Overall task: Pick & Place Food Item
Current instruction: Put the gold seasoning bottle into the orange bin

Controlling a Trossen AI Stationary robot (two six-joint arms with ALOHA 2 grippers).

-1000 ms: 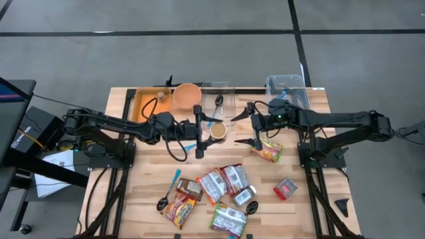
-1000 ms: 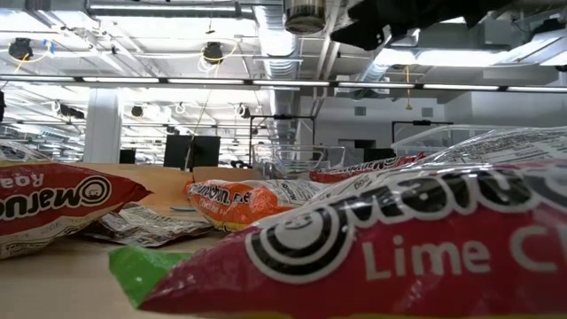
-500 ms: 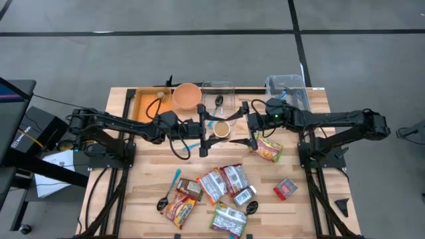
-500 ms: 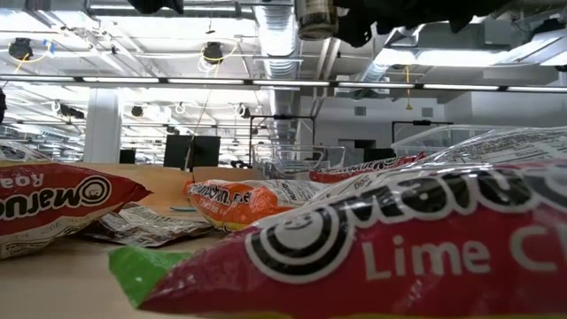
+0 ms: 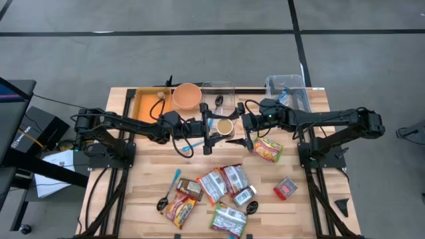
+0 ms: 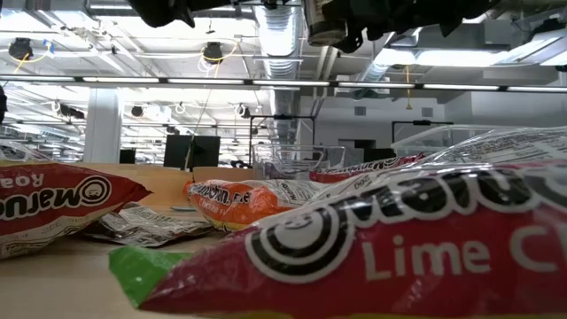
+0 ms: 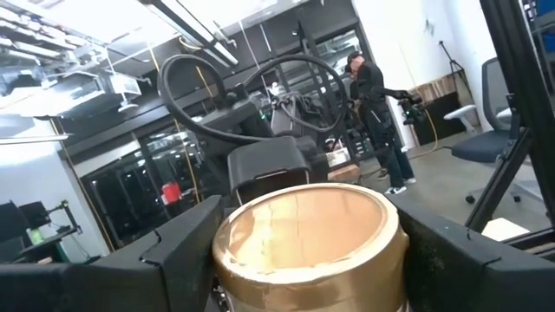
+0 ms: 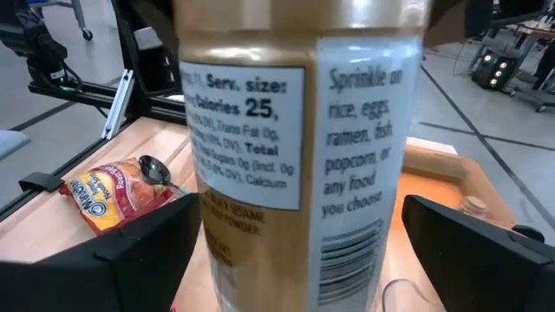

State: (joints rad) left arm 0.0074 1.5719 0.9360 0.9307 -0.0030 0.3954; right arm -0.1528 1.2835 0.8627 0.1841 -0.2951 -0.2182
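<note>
Jar (image 5: 224, 127) (gold lid, seasoning label) sits clamped in the left gripper (image 5: 210, 128) at the frame's upper centre. Right gripper (image 5: 243, 131) flanks it, fingers spread wide.

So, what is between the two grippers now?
High view: a gold seasoning jar, held by the left gripper, with the open right gripper around its other side.

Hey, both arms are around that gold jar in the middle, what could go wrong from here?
1. The left hand grips the gold jar by its top; the open right hand straddles it. Releasing before the right closes would likely drop it.
2. The jar sits roughly centred between the right hand's fingers, but one could still knock it.
</note>
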